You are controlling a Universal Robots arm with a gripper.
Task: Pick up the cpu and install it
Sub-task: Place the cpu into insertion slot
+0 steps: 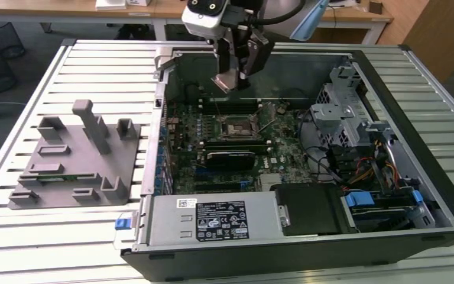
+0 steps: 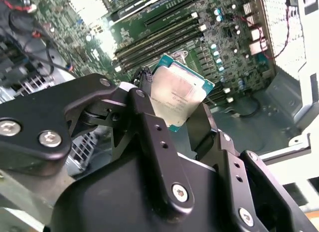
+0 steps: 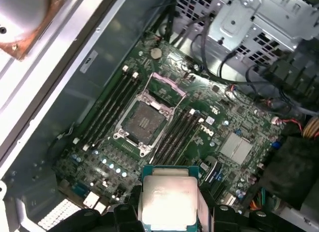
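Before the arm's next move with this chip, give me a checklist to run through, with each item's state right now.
1. Grip: small square silvery-topped cpu clamped between the black gripper's fingers: ok.
2. Dark square motherboard socket empty: ok.
3. Socket's metal frame swung open: ok.
4. Cpu lined up over the socket: cannot tell.
5. Cpu corner orientation matched to the socket: cannot tell.
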